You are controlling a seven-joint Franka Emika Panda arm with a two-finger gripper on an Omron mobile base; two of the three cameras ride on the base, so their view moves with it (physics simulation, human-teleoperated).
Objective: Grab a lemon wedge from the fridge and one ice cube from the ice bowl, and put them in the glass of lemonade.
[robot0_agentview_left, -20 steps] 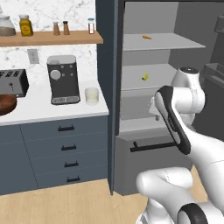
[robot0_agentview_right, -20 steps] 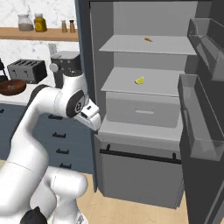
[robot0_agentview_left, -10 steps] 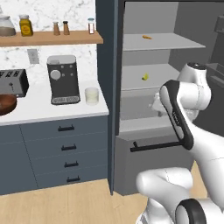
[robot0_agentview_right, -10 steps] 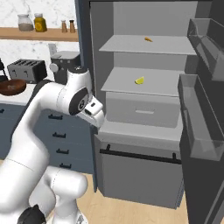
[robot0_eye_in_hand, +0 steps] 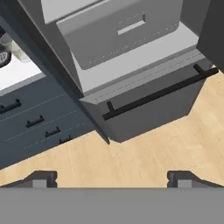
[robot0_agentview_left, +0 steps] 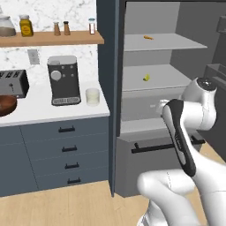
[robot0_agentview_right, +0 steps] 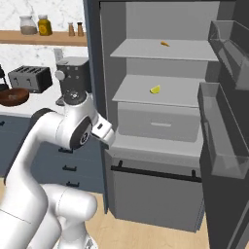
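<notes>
Since the earlier frames the arm has lowered and drawn its wrist back a little while the base cameras stayed put. Its gripper (robot0_eye_in_hand: 111,177) has its jaws spread wide with nothing between them; in the hand view the two dark fingertips (robot0_eye_in_hand: 41,178) stand far apart over bare wood floor (robot0_eye_in_hand: 144,153). That view looks down on the grey inner drawer (robot0_eye_in_hand: 122,30), the ledge below it and the bottom drawer's black bar handle (robot0_eye_in_hand: 159,94), so the hand tilts downward in front of the lower fridge. In the right base view the elbow bends up beside the fridge's left wall, with the wrist just at the open front, about level with the inner drawer. In the left base view the forearm crosses in front of that drawer, and the gripper itself cannot be made out there. The wedge (robot0_agentview_right: 155,89) lies on the middle shelf, above the inner drawer, higher than the hand and further in, well apart from the fingers; it also shows in the left base view (robot0_agentview_left: 146,77). A small orange bit (robot0_agentview_right: 165,43) lies on the top shelf. The fridge door stands open at right. On the counter (robot0_agentview_left: 35,112) left of the fridge, the glass (robot0_agentview_left: 92,96) stands just beside the coffee machine (robot0_agentview_left: 64,80), and the bowl (robot0_agentview_left: 6,105) sits further left below the toaster (robot0_agentview_left: 13,83), all well apart from the gripper.
</notes>
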